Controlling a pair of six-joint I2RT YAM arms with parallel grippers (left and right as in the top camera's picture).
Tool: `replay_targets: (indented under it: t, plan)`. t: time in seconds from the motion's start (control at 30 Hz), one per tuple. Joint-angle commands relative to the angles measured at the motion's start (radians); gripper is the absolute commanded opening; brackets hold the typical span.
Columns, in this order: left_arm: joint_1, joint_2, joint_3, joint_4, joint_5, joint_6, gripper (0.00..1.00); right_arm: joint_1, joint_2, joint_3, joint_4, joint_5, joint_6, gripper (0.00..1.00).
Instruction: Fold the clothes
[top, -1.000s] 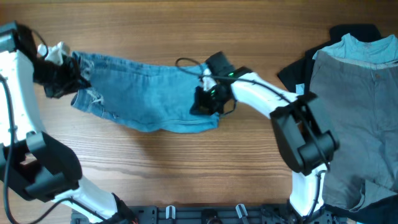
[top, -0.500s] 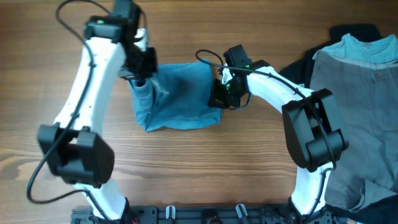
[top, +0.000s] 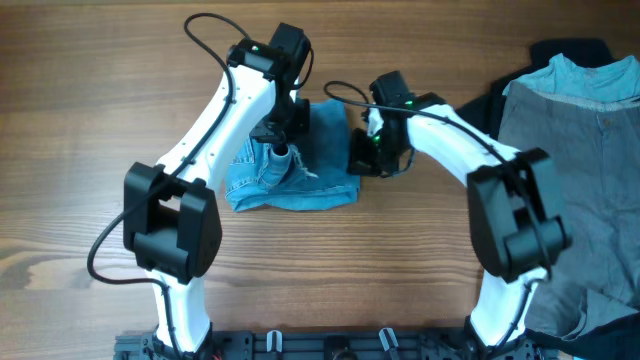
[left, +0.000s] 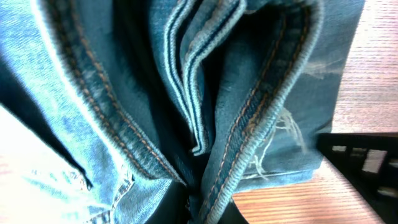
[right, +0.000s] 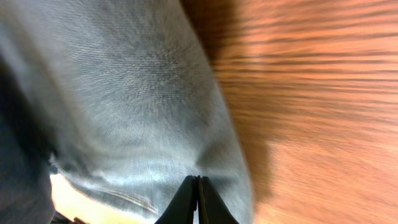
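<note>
- Wooden table (top: 80, 150) lies beneath both grippers.
- jeans (top: 320, 185) between them: likely soft, heavyish denim; best held at stitched hems.
- left gripper (top: 282, 150), right gripper (right: 198, 196): jaws closed, pinching denim.

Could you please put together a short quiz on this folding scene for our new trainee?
1. True or false: the jeans lie spread out at full length.
2. What is the left gripper shut on? A. the jeans B. a towel C. nothing
3. Fill in: seen from overhead, the right gripper pinches the jeans' ____ edge.
Key: 1 false, they are bunched in folds; 2 A; 3 right.
</note>
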Motion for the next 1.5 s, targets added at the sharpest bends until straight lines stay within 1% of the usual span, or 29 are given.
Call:
replay_targets:
  t: [0.0,0.13,0.33,0.5,0.57,0.6,0.7,0.83,0.9,0.93,1.0,1.07,1.17,1.2,1.33,1.47]
  plan:
    - [0.017,-0.106,0.017,-0.031,-0.017,-0.018,0.04,-0.056,-0.126,-0.003,-0.002,0.032,-0.028,0.06]
    - [0.005,-0.168,0.057,-0.031,-0.016,-0.016,0.04,-0.085,-0.135,-0.004,0.0,0.032,-0.024,0.06]
    - [-0.056,-0.137,0.054,0.002,-0.002,-0.021,0.04,-0.052,-0.085,-0.004,-0.012,0.036,-0.045,0.05]
    - [-0.086,-0.119,0.054,0.011,-0.005,-0.02,0.04,-0.03,0.042,-0.005,-0.033,0.075,0.024,0.06]
    - [-0.082,-0.124,0.055,-0.001,-0.04,-0.02,0.04,-0.043,0.092,-0.004,-0.041,0.077,0.03,0.05]
    - [-0.078,-0.126,0.056,-0.01,-0.056,-0.02,0.04,-0.053,0.102,-0.005,-0.045,0.076,0.015,0.05]
    - [-0.061,-0.133,0.056,-0.035,-0.069,-0.016,0.04,-0.088,0.081,-0.004,-0.04,-0.047,-0.204,0.04]
    - [-0.06,-0.133,0.056,-0.034,-0.07,-0.016,0.04,-0.115,0.005,-0.004,-0.076,-0.041,-0.288,0.05]
    - [-0.06,-0.133,0.056,-0.034,-0.069,-0.016,0.04,-0.117,-0.021,-0.004,-0.08,-0.037,-0.354,0.07]
    - [-0.06,-0.133,0.056,-0.034,-0.069,-0.016,0.04,-0.117,-0.022,-0.004,-0.084,-0.025,-0.36,0.08]
    - [-0.06,-0.133,0.056,-0.033,-0.069,-0.017,0.04,-0.118,-0.02,-0.004,-0.103,0.025,-0.358,0.08]
    - [-0.06,-0.133,0.056,-0.033,-0.069,-0.017,0.04,-0.118,-0.019,-0.004,-0.119,0.135,-0.298,0.08]
    - [-0.06,-0.133,0.056,-0.032,-0.069,-0.017,0.04,-0.118,-0.016,-0.004,-0.14,0.259,-0.244,0.08]
    - [-0.06,-0.133,0.056,-0.032,-0.069,-0.017,0.04,-0.118,-0.012,-0.004,-0.15,0.287,-0.224,0.06]
    - [-0.06,-0.133,0.056,-0.031,-0.069,-0.017,0.04,-0.113,0.019,-0.034,-0.126,0.276,-0.228,0.04]
    - [-0.064,-0.133,0.069,-0.029,-0.069,-0.017,0.04,-0.109,0.051,-0.103,-0.053,0.203,-0.232,0.04]
